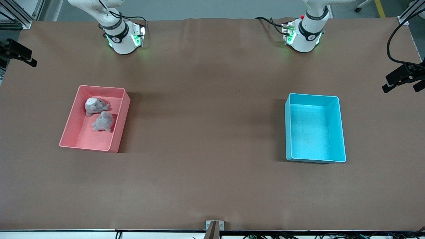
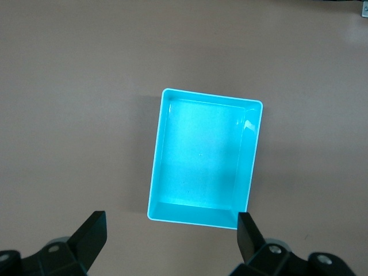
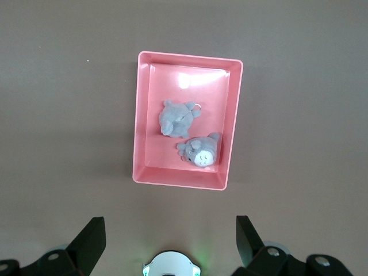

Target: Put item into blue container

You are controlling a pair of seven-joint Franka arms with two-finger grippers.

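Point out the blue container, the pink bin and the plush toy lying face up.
blue container (image 1: 342, 132): front view, on its side wall.
pink bin (image 1: 71, 122): front view, on its side wall.
face-up plush toy (image 1: 94, 105): front view, on its face.

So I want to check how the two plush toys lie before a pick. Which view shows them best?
The right wrist view: it looks straight down on both gray plush toys in the pink bin, large, one face up. The front view shows them smaller and slanted. The left wrist view shows only the blue bin, no toys.
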